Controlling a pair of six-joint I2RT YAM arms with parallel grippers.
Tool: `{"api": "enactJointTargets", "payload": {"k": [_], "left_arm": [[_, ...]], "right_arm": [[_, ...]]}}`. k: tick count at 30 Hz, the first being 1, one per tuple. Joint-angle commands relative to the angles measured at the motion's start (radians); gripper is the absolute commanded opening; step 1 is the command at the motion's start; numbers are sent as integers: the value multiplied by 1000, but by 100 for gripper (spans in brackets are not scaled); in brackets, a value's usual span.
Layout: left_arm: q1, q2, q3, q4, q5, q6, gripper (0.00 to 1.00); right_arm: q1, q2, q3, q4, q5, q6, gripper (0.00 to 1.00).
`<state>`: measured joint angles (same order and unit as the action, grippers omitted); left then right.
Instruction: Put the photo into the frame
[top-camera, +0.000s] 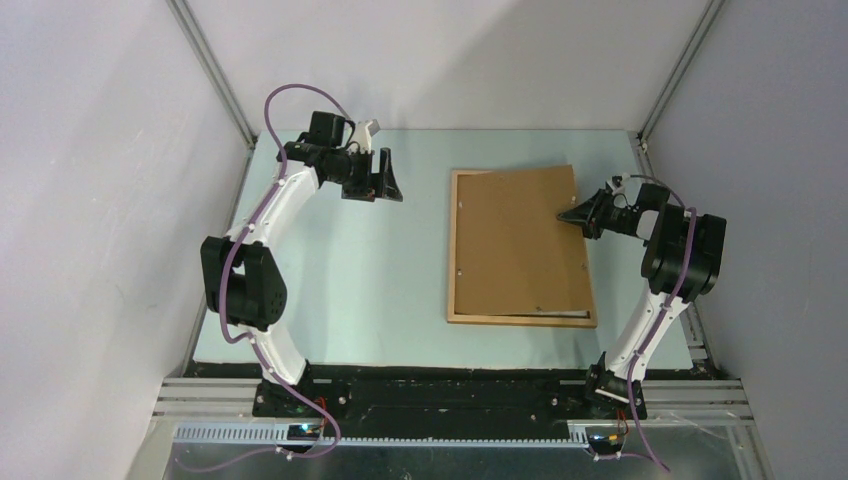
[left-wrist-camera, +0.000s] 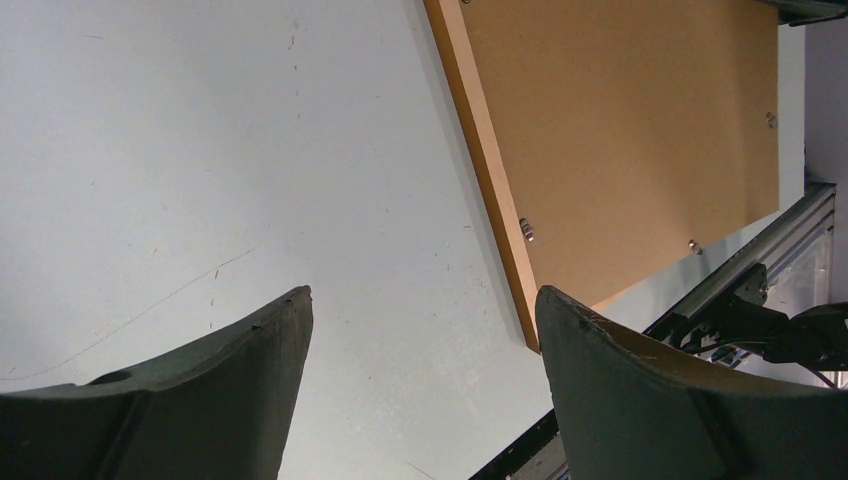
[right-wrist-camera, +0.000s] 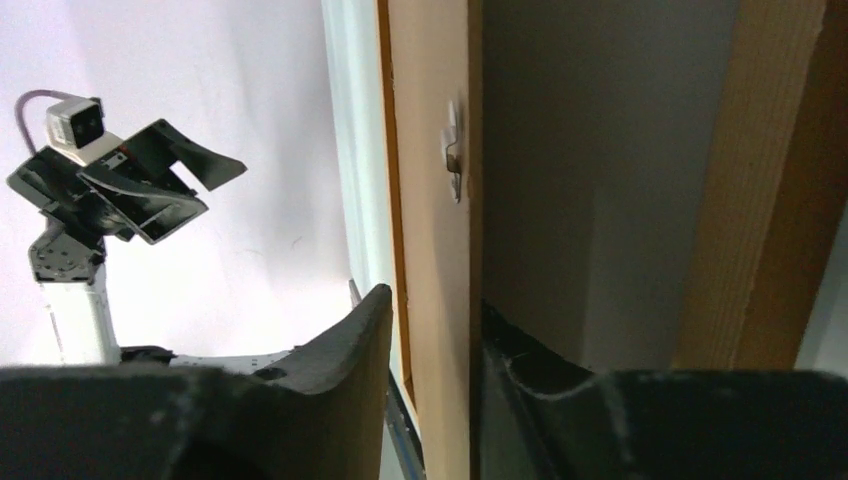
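The light-wood frame (top-camera: 452, 240) lies flat on the table right of centre. A plain brown backing board (top-camera: 515, 240) rests on it, skewed, its far right corner past the frame. My right gripper (top-camera: 572, 215) is opening at the board's right edge; in the right wrist view the board (right-wrist-camera: 430, 150) runs between the fingers (right-wrist-camera: 340, 350) of that gripper (right-wrist-camera: 435, 320). A thin white strip (top-camera: 565, 313) shows at the frame's near rail; the photo's picture side is hidden. My left gripper (top-camera: 375, 185) is open and empty above the far left table, and the left wrist view shows it (left-wrist-camera: 425, 300) beside the frame (left-wrist-camera: 490, 170).
Small metal tabs (left-wrist-camera: 526, 229) sit along the frame's inner edge. Grey walls and aluminium posts (top-camera: 215, 75) close the far side. A black rail (top-camera: 440, 390) runs along the near table edge by the arm bases.
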<state>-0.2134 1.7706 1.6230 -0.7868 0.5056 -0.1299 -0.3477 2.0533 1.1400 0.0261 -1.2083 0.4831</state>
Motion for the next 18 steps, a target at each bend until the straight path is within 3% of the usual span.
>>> {"api": "enactJointTargets", "payload": {"k": [1,11,18], "left_arm": [[5,-9,-5,21,24,18,86],[4,-11,-8,20,22,22,86],[6,-15,-11,21,17,28,86]], "right_arm": [[11,-12,37,-88,10,-85,39],[31,-48,86,-251,151,-217,70],[53,-67,119,-320,233,-282,81]]}}
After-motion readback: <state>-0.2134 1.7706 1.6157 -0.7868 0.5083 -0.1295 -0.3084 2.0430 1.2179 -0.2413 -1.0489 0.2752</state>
